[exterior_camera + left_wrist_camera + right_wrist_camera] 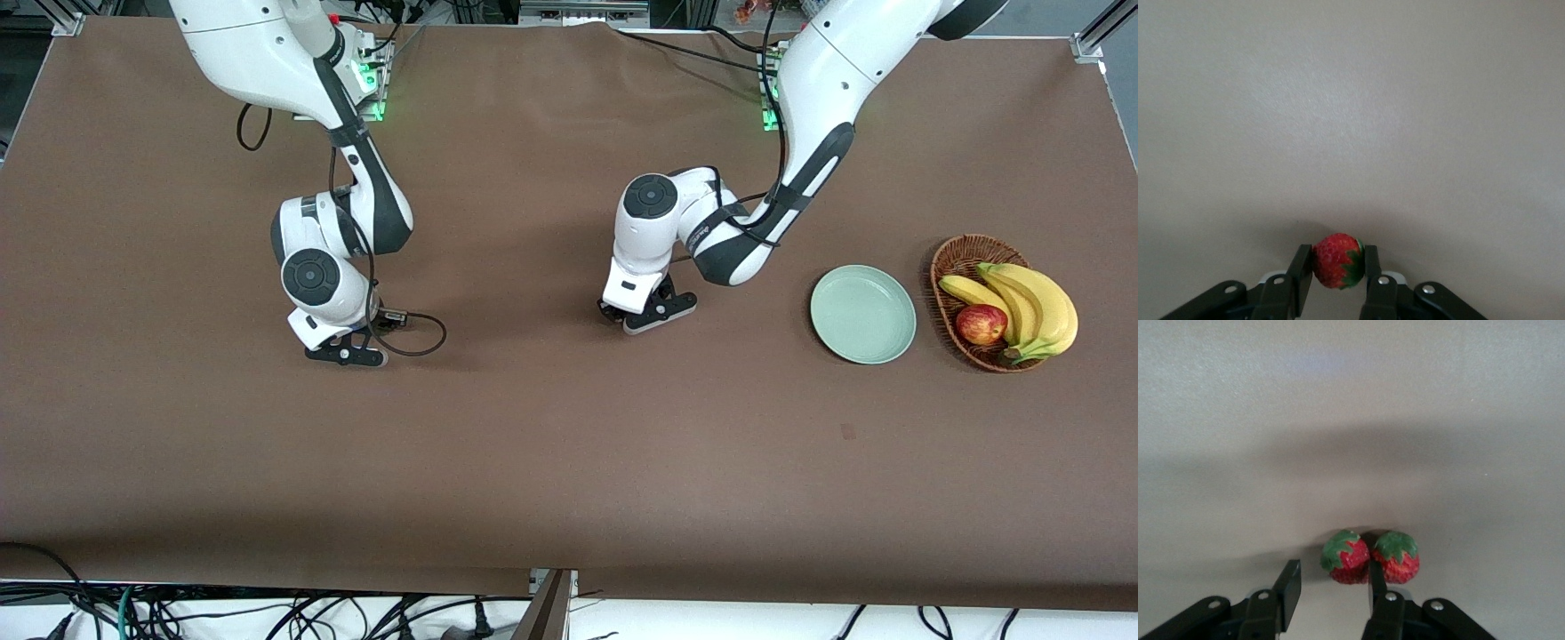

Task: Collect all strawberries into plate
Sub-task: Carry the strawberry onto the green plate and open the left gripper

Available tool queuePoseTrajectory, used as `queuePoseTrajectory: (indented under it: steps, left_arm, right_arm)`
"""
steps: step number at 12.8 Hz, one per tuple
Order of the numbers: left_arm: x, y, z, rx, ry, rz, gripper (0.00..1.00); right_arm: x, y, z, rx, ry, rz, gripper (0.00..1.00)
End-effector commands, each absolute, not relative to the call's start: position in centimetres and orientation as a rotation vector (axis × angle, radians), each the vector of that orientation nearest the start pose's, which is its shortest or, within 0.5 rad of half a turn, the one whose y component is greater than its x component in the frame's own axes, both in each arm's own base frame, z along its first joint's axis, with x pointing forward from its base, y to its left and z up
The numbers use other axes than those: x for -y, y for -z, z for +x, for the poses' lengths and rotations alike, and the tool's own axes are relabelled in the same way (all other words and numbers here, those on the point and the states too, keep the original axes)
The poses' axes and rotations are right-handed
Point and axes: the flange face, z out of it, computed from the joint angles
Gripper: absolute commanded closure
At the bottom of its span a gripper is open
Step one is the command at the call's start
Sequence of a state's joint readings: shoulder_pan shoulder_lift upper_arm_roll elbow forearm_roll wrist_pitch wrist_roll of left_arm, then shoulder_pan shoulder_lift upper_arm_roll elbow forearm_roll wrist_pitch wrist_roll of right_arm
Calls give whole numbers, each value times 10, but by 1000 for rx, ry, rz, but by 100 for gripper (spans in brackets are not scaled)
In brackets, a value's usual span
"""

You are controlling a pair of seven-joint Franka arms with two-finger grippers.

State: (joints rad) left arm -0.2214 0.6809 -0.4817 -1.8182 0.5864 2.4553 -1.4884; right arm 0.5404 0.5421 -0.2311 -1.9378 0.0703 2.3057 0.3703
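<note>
Now left jaws pinch 1 bumpy strawberry; right jaws gape beside 2 strawberries.

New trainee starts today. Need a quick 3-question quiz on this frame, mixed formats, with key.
1. True or false: the left gripper is shut on a strawberry.
2. Multiple choice: how many strawberries show in the right wrist view?
A. none
B. one
C. two
D. three
3. Fill in: the plate sits beside the ____ toward the left arm's end of the table.

Key:
1. True; both jaws press its sides.
2. C; two strawberries lie side by side on the table at the right gripper, one between its open jaws, the other just outside.
3. basket, which holds bananas and an apple.
</note>
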Motion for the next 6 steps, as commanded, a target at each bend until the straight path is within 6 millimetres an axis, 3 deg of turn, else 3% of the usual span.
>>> queuePoseTrajectory:
  steps: [1, 3, 6]
  left_arm:
    - [388, -251, 526, 646, 89, -3102, 93]
    - [351, -292, 544, 594, -10, -3118, 93]
    - [269, -328, 563, 463, -142, -3131, 93]
  right_arm:
    - [-186, -194, 569, -93, -210, -3237, 51]
    - [-183, -192, 568, -81, -218, -3238, 54]
    - [-179, -187, 571, -64, -192, -3239, 58]
